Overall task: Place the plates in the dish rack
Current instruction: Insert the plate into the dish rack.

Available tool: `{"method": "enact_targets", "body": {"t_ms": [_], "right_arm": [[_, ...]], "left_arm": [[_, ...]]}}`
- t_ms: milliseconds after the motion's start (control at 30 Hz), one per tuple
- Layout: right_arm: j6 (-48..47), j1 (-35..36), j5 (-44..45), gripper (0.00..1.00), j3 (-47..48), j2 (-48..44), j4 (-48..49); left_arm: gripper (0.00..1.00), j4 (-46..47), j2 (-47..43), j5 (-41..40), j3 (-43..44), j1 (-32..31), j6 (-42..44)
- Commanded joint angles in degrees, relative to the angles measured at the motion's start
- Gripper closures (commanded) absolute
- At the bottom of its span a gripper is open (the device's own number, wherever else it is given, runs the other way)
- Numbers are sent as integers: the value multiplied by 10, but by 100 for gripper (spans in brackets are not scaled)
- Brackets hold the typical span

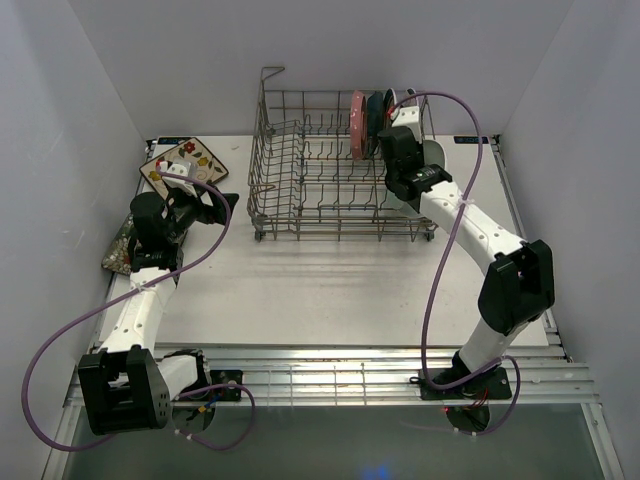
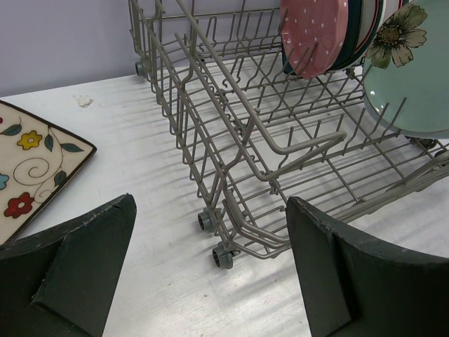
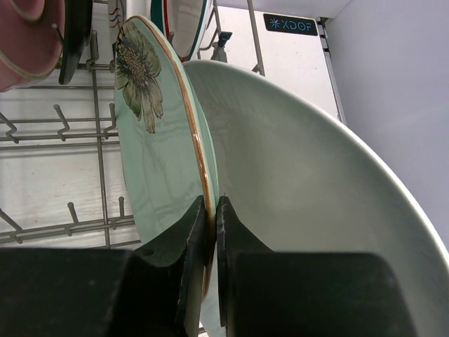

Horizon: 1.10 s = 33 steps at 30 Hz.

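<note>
Right wrist: mint plate [image 3: 151, 154] at dish rack [image 1: 300, 185].
Our right gripper [image 3: 212, 225] pinches its rim; tine contact could twist it loose.

Top camera: fixed above and behind my bases, looking down and forward. It sits far off, taking in the whole table [image 1: 330, 290] and the dish rack [image 1: 320, 190].

Left wrist camera: low over the tabletop, looking between my left fingers [image 2: 77, 274] along the rack from its left end.

Right wrist camera: very close, hard against the mint plate [image 3: 151, 161].

Shared by all three: the rack's right end, where the pink dotted plate [image 1: 357, 124] stands.
</note>
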Motion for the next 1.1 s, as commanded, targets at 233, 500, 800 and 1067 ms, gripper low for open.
{"method": "enact_targets", "body": {"t_ms": [233, 500, 800, 1067], "right_arm": [[-5, 4, 32, 92, 62, 20, 56], [-5, 5, 12, 92, 81, 44, 44], [2, 4, 10, 90, 80, 52, 40], [5, 4, 11, 80, 75, 45, 36]], "left_arm": [[2, 7, -2, 3, -3, -1, 7], [2, 7, 0, 3, -2, -1, 8], [2, 7, -2, 4, -1, -1, 8], [2, 4, -1, 4, -1, -1, 8]]}}
